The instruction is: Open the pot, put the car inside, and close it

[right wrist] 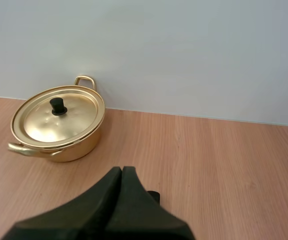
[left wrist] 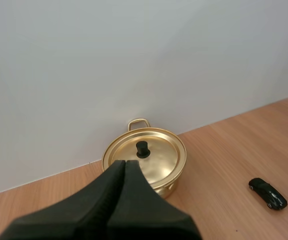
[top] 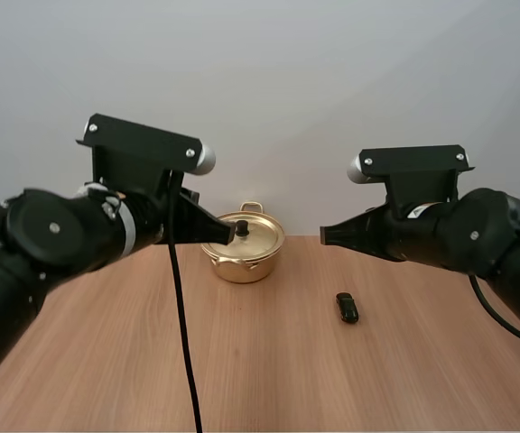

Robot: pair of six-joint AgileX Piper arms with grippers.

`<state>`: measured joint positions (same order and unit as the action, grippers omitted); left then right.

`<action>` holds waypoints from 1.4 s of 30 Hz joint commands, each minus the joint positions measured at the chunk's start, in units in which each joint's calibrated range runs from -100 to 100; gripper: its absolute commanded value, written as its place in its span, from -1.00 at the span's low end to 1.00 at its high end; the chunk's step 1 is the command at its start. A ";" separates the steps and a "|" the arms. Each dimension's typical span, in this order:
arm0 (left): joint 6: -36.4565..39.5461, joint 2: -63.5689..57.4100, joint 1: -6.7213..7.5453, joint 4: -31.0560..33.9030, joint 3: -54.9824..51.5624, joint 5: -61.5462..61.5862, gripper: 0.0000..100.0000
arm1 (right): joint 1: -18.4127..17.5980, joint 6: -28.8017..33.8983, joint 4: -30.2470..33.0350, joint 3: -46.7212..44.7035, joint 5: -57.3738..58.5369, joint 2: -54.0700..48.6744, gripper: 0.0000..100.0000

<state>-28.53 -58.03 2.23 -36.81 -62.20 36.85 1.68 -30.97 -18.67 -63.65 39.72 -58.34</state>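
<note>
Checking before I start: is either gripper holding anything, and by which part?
Nothing. The left gripper and right gripper are both shut, empty.

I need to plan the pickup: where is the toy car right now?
In the high view the black car lies on the wooden table, to the right of the lidded gold pot and nearer the camera, apart from it.

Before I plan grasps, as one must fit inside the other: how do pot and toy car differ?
The pot is shiny gold; the toy car is black. The pot is much larger than the car. The pot stands farther back, lid on; the car lies nearer, to its right. Both rest on the wooden table.
</note>
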 commanded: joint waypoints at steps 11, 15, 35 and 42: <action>-9.05 49.53 0.02 -3.46 23.45 14.18 -1.00 | 0.00 -7.03 0.29 1.24 -15.89 19.13 -1.00; -9.13 56.37 0.02 -3.30 27.43 16.87 -0.98 | 0.00 -7.03 -0.38 3.08 -14.92 26.79 -1.00; -10.31 70.94 2.31 -1.91 37.65 14.18 0.46 | 0.00 -7.03 0.26 9.05 -13.12 40.77 0.91; -9.96 72.09 2.96 -3.01 41.03 13.29 0.46 | 0.00 -7.03 0.51 9.05 -12.55 40.77 0.91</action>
<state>-38.57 14.10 5.15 -39.42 -21.59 50.13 1.68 -37.98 -18.10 -54.64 27.03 -17.52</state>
